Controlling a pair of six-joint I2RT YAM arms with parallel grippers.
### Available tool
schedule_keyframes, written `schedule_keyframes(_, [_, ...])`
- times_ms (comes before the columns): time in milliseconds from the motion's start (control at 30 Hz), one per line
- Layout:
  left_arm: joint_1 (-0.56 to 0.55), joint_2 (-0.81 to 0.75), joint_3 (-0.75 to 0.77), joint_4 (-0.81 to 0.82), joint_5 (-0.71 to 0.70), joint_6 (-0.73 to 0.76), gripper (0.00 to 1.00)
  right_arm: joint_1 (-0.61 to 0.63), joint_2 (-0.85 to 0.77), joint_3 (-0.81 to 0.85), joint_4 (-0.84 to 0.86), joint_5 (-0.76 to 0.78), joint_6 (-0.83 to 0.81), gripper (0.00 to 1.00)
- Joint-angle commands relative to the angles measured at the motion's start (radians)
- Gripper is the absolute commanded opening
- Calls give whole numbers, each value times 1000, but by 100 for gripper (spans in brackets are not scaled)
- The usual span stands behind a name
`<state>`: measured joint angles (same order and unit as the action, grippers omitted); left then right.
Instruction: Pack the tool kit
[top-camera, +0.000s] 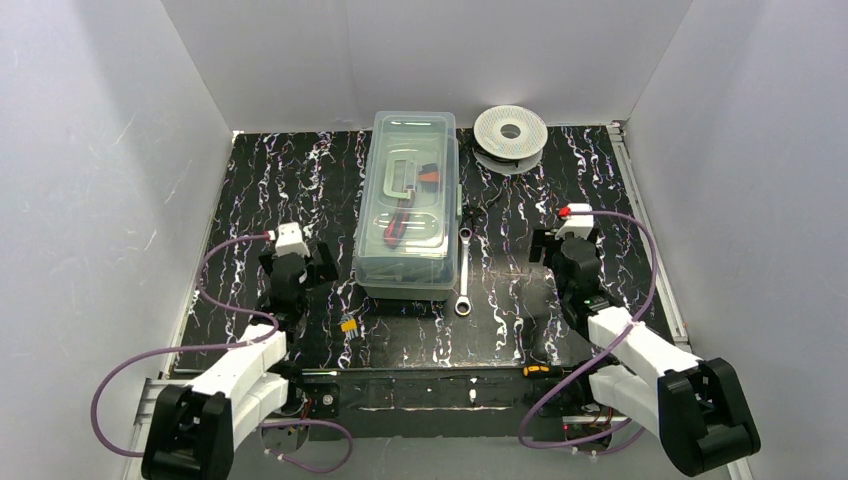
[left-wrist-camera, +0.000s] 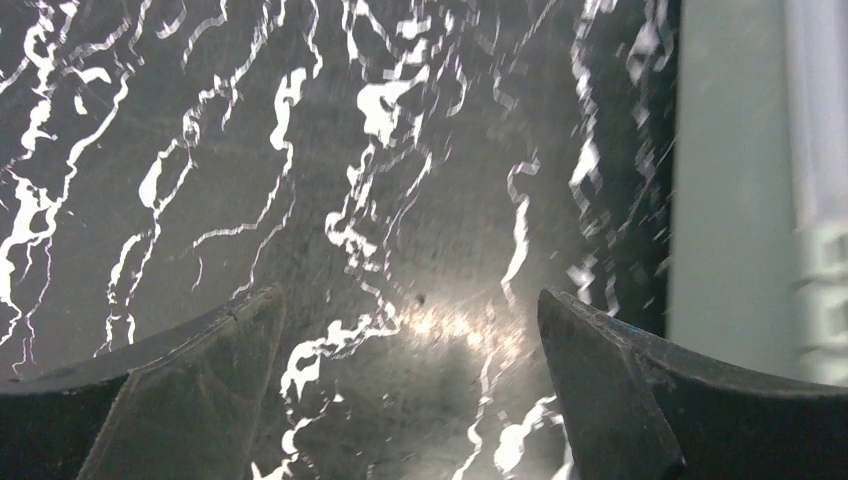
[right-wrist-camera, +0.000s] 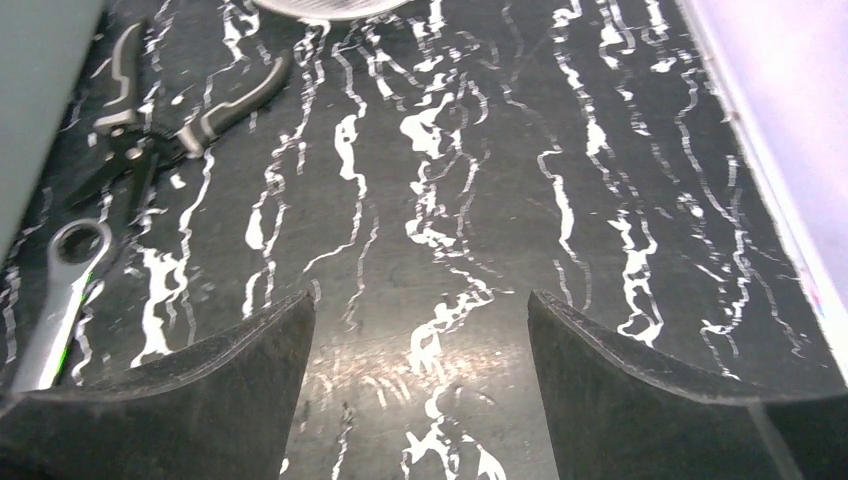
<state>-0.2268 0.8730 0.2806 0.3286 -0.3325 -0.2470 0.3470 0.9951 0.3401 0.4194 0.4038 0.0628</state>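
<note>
Wrench (top-camera: 464, 270) lies flat at three o'clock of the toolbox (top-camera: 400, 278); both jaws, wide and empty, might shove it.

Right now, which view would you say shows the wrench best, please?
Top external: the whole wrench lies beside the toolbox. Right wrist catches only its ring end and part of its shank; left wrist shows none of it.
</note>
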Motion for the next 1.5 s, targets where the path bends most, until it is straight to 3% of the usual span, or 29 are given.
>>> schedule_keyframes(0, [-5,73,-69,392,29,212,98,-28,51,-83,328,148,-37,85])
schedule_keyframes(67, [1,166,-98,492,42,231,98,-73,146,-117,462,127,-25,85])
schedule_keyframes(133, [10,307,-96,599,36,284,98,-94,199,-35,329,122,-28,83])
schedule_keyframes(167, [16,378,-83,651,-41,310,98,-116,223,-19,351,86,-43,82])
schedule_keyframes(267, [43,412,-16,558,58,302,98,-157,244,-11,364,23,-75,78])
schedule_keyframes(333, [48,441,33,497,66,304,98,-182,308,-59,557,0,-112,78])
schedule_keyframes(367, [55,450,44,477,87,312,98,-194,319,-58,570,42,-85,78])
schedule_keyframes(433, [65,535,25,607,138,359,95,-260,291,-49,480,-53,-14,72])
schedule_keyframes(500, [116,548,-1,659,121,272,98,-334,342,-102,625,-150,33,68])
schedule_keyframes(533, [155,562,-7,679,177,257,98,-336,349,-103,648,-152,28,69])
schedule_keyframes(567, [164,593,-7,709,182,255,98,-336,321,-82,548,-163,42,68])
schedule_keyframes(600, [165,613,5,713,212,265,98,-336,338,-87,601,-166,36,67])
schedule_keyframes(667, [175,601,17,656,241,255,98,-336,326,-95,577,-167,28,67])
schedule_keyframes(700, [177,611,13,681,243,255,98,-335,319,-91,569,-167,37,77])
schedule_keyframes(800, [178,603,18,662,230,255,98,-332,332,-99,601,-153,19,82])
schedule_keyframes(1467, [179,610,9,690,225,255,98,-333,329,-91,582,-160,21,88])
